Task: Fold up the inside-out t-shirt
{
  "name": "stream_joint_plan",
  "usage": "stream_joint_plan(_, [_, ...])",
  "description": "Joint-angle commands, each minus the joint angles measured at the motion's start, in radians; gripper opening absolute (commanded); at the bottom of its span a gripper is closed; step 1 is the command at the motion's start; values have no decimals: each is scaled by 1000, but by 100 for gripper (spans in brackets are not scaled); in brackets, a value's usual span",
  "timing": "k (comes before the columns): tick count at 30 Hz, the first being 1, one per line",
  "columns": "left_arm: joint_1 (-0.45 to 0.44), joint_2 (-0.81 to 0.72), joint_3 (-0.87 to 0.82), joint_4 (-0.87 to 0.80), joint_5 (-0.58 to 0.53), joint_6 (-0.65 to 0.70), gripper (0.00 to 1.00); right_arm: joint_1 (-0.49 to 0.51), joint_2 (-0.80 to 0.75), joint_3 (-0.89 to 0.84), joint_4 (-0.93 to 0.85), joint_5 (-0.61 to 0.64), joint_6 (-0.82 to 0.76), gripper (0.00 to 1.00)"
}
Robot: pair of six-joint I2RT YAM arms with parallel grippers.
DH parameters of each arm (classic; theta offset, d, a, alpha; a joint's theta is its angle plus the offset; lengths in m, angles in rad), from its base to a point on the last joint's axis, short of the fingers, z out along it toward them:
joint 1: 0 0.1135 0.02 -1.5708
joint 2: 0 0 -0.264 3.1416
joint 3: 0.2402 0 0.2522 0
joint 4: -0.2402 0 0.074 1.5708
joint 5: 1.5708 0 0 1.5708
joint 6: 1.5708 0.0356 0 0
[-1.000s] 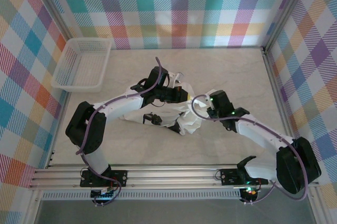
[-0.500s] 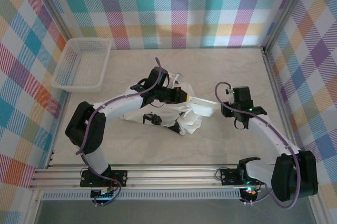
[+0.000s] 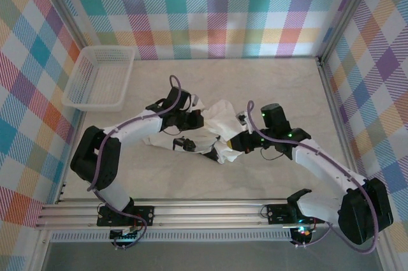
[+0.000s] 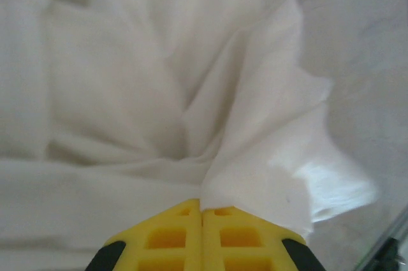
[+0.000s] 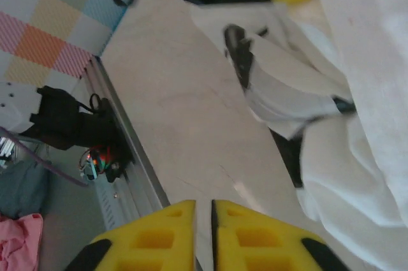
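Left gripper (image 3: 205, 121), seen from above well to the right of the white lattice basket (image 3: 99, 77) at the table's far-left edge, is laid against the left side of the inside-out t-shirt (image 3: 221, 118). In the left wrist view its yellow fingers (image 4: 169, 236) are seen pressed together, with a fold of the white t-shirt (image 4: 255, 156) pinched at their tips and fanning up and to the right above the pale marbled table (image 4: 363, 41). The garment is crumpled in a heap near the middle of the table (image 3: 287, 86), between the two grippers, with more cloth bunched toward the near side. Right gripper (image 3: 234, 145) is set just against the heap's near-right edge. In the right wrist view its yellow fingers (image 5: 255, 239) are drawn almost together, only a thin slit is left between them, and nothing is seen held there; bare table (image 5: 185, 105) lies ahead of them. The t-shirt (image 5: 363, 48) is bunched to the upper right of those fingers, apart from their tips. A small dark mark at one edge of the cloth is too blurred to be read.
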Motion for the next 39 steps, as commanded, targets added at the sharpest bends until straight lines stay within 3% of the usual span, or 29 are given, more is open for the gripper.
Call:
stream_joint_plan(1, [54,-41,-38,-26,-72,-6,13,3,-69,74,18,159,24,21])
stream_joint_plan(3, [72,-53,-46,-15,-43,-5,25,4,-138,38,7,407,-128,43])
stream_joint_plan(6, [78,-71,-46,-14,-14,8,36,3,-182,-26,34,729,-471,61])
stream_joint_plan(9, [78,-92,-56,23,17,14,44,3,-147,-61,-20,729,-935,71])
stream_joint_plan(12, [78,-110,-81,66,50,6,48,2,-84,-64,-76,749,-1194,78])
stream_joint_plan(15, [78,-120,-103,114,79,-16,51,2,-54,-96,-80,662,-1400,82])
stream_joint_plan(20, [78,-141,-133,152,93,-24,56,2,-12,-170,103,630,-1547,84])
stream_joint_plan(25, [78,-142,-146,162,108,-22,56,0,54,-153,246,647,-1544,81])
stream_joint_plan(28, [78,-140,-150,171,112,-23,56,1,84,-135,263,607,-1534,73])
stream_joint_plan(32, [78,-136,-157,178,118,-24,56,0,140,-120,246,600,-1563,54])
stream_joint_plan(39, [79,-135,-165,185,120,-24,56,2,162,-109,285,567,-1560,51])
